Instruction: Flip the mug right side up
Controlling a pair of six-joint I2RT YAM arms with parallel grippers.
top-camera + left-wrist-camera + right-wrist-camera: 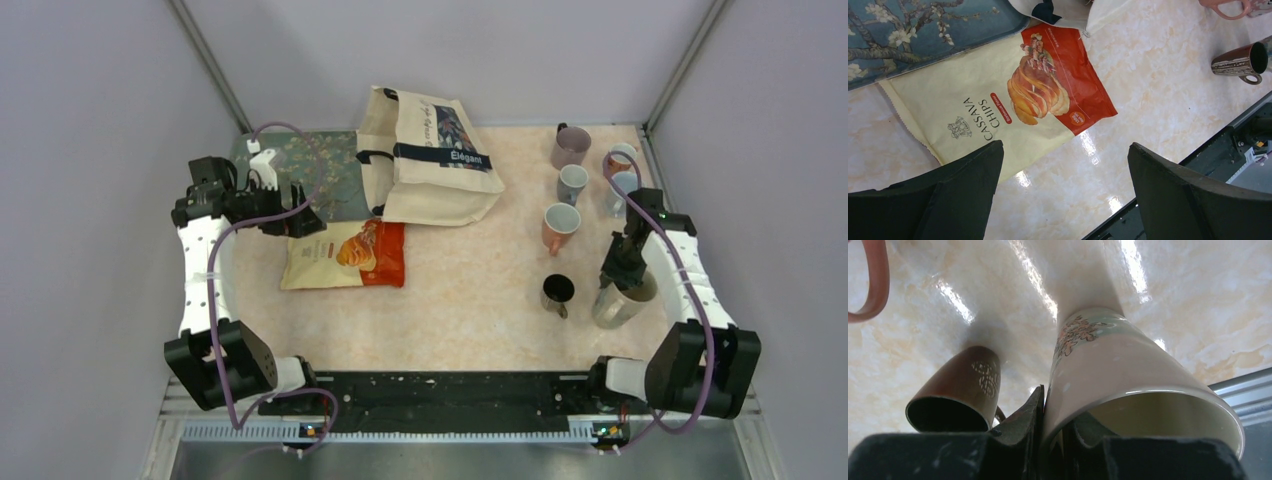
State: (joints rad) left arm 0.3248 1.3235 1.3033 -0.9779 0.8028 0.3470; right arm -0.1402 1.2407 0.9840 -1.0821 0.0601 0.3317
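The chip bag [998,110] near the table's left edge reads "CASSAVA CHIPS". The tote [435,155] by the far edge says "Élégant".

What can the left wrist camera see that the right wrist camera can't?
Only the left wrist camera shows the cassava chips bag, the blossom-patterned tray and the open left gripper. Only the right wrist camera shows the beige flowered mug, with the right gripper pinching its rim, one finger inside. Both show the dark brown mug on the marbled table.
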